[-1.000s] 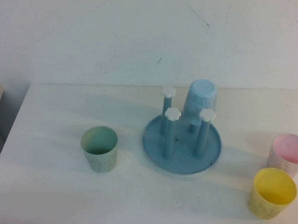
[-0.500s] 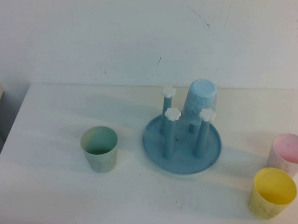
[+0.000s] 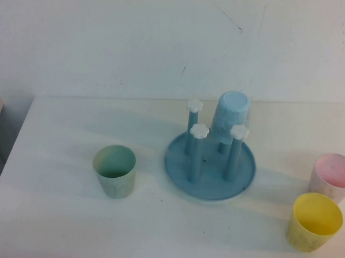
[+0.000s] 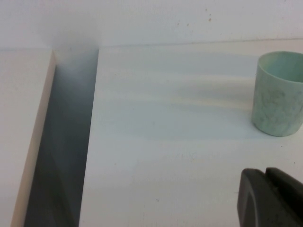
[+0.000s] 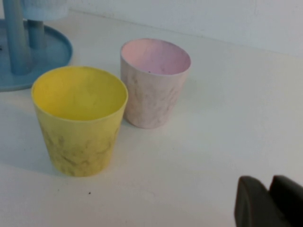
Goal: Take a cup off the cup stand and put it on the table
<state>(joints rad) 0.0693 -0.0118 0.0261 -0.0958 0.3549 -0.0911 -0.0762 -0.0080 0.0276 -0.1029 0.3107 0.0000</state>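
The pale mint-green cup (image 3: 114, 171) stands upright on the white table (image 3: 58, 215), left of the blue cup stand (image 3: 213, 186) and apart from it. It also shows in the left wrist view (image 4: 279, 94). A light blue cup (image 3: 232, 113) hangs upside down on the stand's back right peg; the other three pegs are bare. Neither arm shows in the high view. My left gripper (image 4: 266, 172) is shut and empty above bare table, short of the mint cup. My right gripper (image 5: 271, 182) is shut and empty near the yellow and pink cups.
A yellow cup (image 3: 314, 222) and a pink cup (image 3: 332, 176) stand upright at the table's right side, also in the right wrist view (image 5: 79, 118) (image 5: 154, 82). A dark gap (image 4: 66, 142) runs along the table's left edge beside another pale surface (image 4: 19, 132).
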